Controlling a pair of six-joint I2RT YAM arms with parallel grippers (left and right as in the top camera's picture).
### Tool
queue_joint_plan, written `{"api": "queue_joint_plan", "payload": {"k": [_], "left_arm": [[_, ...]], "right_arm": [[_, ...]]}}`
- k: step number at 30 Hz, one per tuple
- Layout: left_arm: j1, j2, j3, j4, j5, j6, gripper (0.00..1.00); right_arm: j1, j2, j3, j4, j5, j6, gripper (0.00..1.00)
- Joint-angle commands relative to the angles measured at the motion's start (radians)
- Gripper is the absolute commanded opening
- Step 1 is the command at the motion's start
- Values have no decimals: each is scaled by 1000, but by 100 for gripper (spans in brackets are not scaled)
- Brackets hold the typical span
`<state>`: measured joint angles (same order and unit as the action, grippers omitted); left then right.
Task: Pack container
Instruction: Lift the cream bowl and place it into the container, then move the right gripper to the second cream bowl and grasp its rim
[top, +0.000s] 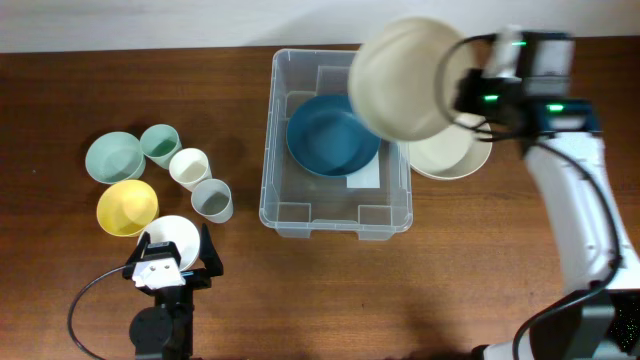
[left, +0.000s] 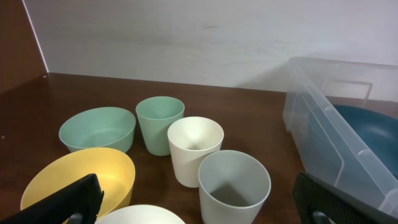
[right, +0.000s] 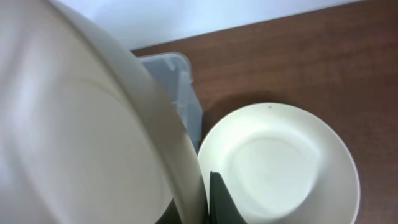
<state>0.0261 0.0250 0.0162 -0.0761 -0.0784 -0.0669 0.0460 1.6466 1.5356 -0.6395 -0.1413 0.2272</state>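
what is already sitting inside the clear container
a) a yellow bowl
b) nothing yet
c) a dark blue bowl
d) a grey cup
c, the dark blue bowl rests on the base of the container, while the yellow bowl and grey cup stand on the table to its left.

green cup (left: 160, 122), cream cup (left: 194, 148), grey cup (left: 234, 185) clustered | green bowl (left: 97, 128), yellow bowl (left: 79, 180) left | container (left: 310, 121) right, blue bowl (left: 368, 129) inside
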Motion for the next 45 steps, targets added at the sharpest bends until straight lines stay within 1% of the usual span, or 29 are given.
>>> {"api": "queue_joint_plan", "payload": {"k": [1,7,19,26,27,28,29,30,34,37,41,43,45], "left_arm": [[-4,-6,-7,0,4,19,100],[-4,-6,-7,0,4,19,100],[-4,-6,-7,0,4,19,100],[-4,-6,-7,0,4,19,100],[-4,-6,-7,0,4,19,100],[-4,-6,-7,0,4,19,100],[-4,-6,-7,0,4,19,100],[-4,-6,-7,0,4,19,100],[-4,-6,-7,0,4,19,100],[-4,-6,-7,0,4,19,100],[-4,-6,-7,0,4,19,100],[-4,-6,-7,0,4,19,100],[-4,-6,-7,0,4,19,100]], "right_arm": [[109,8,25,30,246,-5,4],[222,103,25,96,316,-5,4],[262,255,25,168,299,-2,4],[283,299,25,196,275,-2,4],[286,299,25,200,272,-3,11],[288,299,25,205,270,-12,34],[289,299,26,214,265,-13,49],[289,296,29,219,258,-14,52],[287,279,69,217,251,-37,53],[281,250,124,178,256,-39,53],[247,200,211,53,325,-14,53],[209,177,249,-28,381,18,54],[159,164,269,-93,393,23,54]]}}
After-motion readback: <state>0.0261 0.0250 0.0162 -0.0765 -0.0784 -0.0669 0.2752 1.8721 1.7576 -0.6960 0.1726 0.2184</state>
